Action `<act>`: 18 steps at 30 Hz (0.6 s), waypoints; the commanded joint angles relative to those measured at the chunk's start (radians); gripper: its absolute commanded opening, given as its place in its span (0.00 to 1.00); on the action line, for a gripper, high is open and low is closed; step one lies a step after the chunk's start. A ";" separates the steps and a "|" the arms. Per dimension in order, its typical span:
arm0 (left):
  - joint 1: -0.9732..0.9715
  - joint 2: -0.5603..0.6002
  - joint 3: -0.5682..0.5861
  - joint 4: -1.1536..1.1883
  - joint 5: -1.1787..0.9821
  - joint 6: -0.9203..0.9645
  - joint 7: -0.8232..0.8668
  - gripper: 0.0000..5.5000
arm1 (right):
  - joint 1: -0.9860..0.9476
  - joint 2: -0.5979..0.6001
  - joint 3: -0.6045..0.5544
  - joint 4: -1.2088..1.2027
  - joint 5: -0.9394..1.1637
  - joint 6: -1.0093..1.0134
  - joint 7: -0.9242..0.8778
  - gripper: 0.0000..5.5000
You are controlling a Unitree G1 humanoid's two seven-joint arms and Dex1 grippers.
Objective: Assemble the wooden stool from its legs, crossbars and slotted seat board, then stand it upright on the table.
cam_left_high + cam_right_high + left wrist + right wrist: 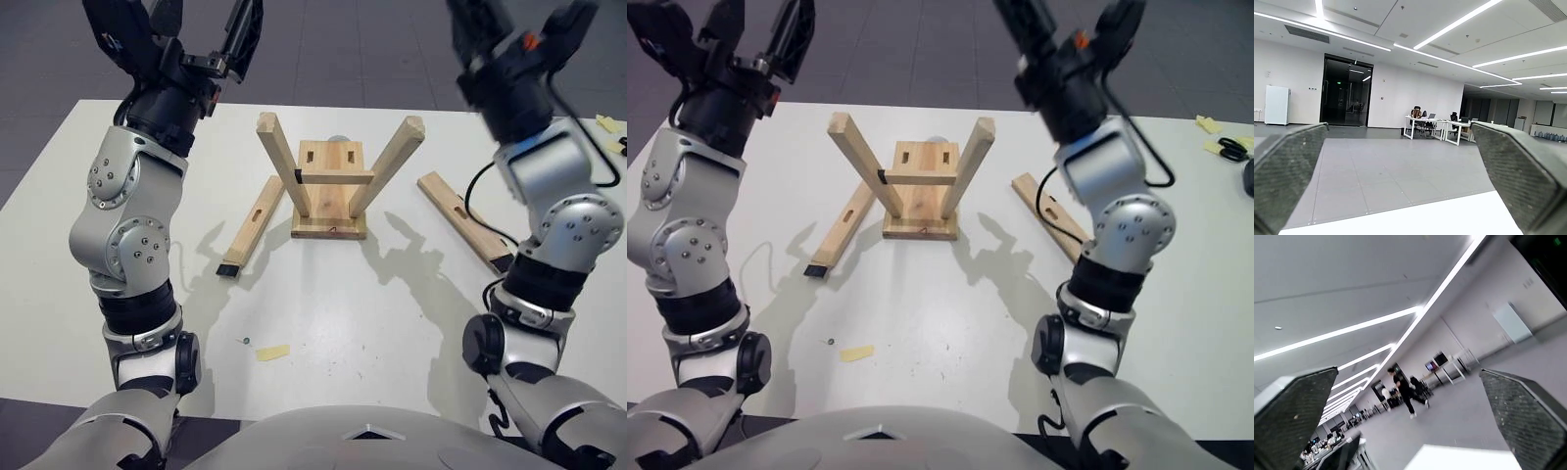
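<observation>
**While two legs lie loose, both grippers hang open and high above them**

Since the seat board lies flat at the table's centre, a little toward 12 o'clock, with its slots facing up, the other parts are placed from it. One fitted leg rises from it leaning toward 11 o'clock. The other fitted leg leans toward 1 o'clock, and a crossbar spans between them. I judge the stool half built, with two legs yet to go in.

The left loose leg lies flat just beside the board on its 9 o'clock side. Its long axis runs from 1 o'clock to 7 o'clock, with the dark-capped foot nearest the robot. Whether its far end touches the board I cannot tell. The right loose leg lies apart from the board at 3 o'clock, its axis running from 11 o'clock to 5 o'clock.

The left gripper is raised over the table's far left, fingers spread wide with nothing between them. The left loose leg lies toward 5 o'clock from it and well below. The right gripper, likewise spread and empty, is raised over the far right, and the right loose leg lies toward 6 o'clock from it. Each leg is nearer the arm on its own side, so a pick-up would call for a descent and a wrist turn to set the jaws across the slanted axis.
</observation>
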 commanded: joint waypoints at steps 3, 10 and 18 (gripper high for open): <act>0.003 0.017 0.019 0.025 0.029 -0.008 -0.007 0.98 | 0.142 0.030 0.195 0.009 -0.108 0.078 0.042 0.98; 0.059 -0.028 -0.004 0.018 0.027 0.003 -0.012 0.98 | 0.323 0.010 0.291 -0.033 -0.199 0.104 0.100 0.98; 0.098 -0.055 -0.081 0.006 0.061 0.002 -0.036 0.98 | 0.172 0.097 0.116 -0.055 0.050 0.021 -0.022 0.98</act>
